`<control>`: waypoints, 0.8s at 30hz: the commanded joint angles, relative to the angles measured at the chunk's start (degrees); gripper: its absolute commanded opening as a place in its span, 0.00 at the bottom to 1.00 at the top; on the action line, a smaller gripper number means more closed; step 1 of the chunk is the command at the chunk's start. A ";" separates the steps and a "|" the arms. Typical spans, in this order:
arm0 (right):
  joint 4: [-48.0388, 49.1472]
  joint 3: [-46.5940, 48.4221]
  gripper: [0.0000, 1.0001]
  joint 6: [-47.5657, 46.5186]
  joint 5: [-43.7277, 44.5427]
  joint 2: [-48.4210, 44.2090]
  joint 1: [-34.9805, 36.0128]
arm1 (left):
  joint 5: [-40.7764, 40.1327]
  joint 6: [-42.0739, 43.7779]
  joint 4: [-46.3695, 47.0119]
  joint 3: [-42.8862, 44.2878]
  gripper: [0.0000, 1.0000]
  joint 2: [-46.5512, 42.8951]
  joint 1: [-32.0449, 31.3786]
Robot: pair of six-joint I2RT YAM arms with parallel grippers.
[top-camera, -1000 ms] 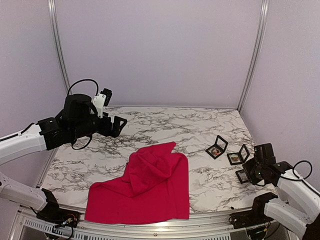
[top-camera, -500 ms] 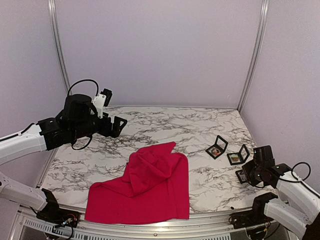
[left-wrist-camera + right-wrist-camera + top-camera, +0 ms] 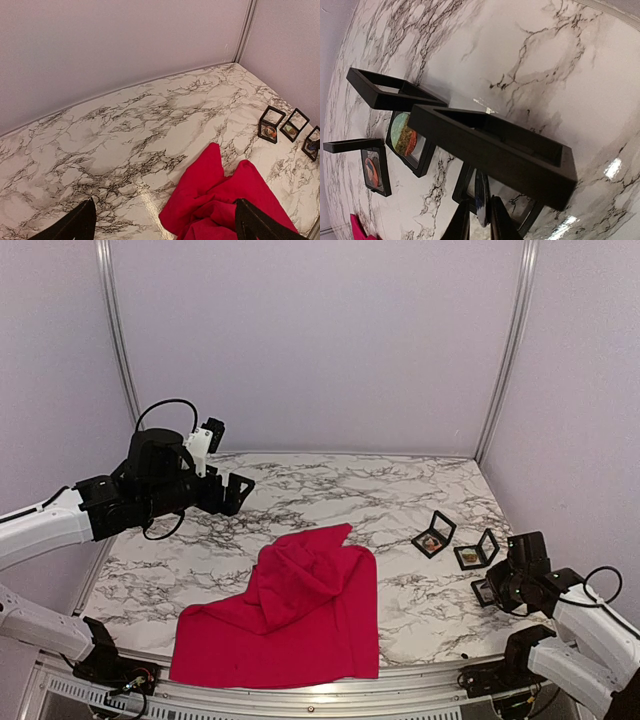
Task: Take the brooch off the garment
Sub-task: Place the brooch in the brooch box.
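Right hand (image 3: pixel 487 592) shifted slightly, near table (image 3: pixel 430 625) edge

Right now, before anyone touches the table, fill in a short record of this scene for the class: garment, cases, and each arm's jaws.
Garment: red T-shirt, crumpled, near-centre on the marble table
Brooch on garment: none visible
Display cases: three, small, black, open, at the right, apart from the shirt, with a small coloured piece in each
Left jaws: open, raised over the table's left side, empty
Right jaws: low at the nearest case, nearly closed about a thin dark piece; grip unclear
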 commanded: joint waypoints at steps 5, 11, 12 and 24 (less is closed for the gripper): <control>-2.83 2.04 0.18 -0.27 0.94 1.65 -0.50 | 0.94 -0.41 0.00 -0.60 0.99 0.50 0.31; -4.30 3.06 0.23 -1.18 0.21 2.51 -0.52 | 1.03 -0.35 0.07 -0.59 0.99 0.63 0.35; -4.59 3.15 0.25 -1.28 0.08 2.73 -0.50 | 1.03 -0.33 0.02 -0.58 0.99 0.70 0.35; -4.82 4.33 0.41 -3.83 -0.98 4.74 -0.50 | 1.35 -0.40 0.07 -0.51 0.99 0.92 0.31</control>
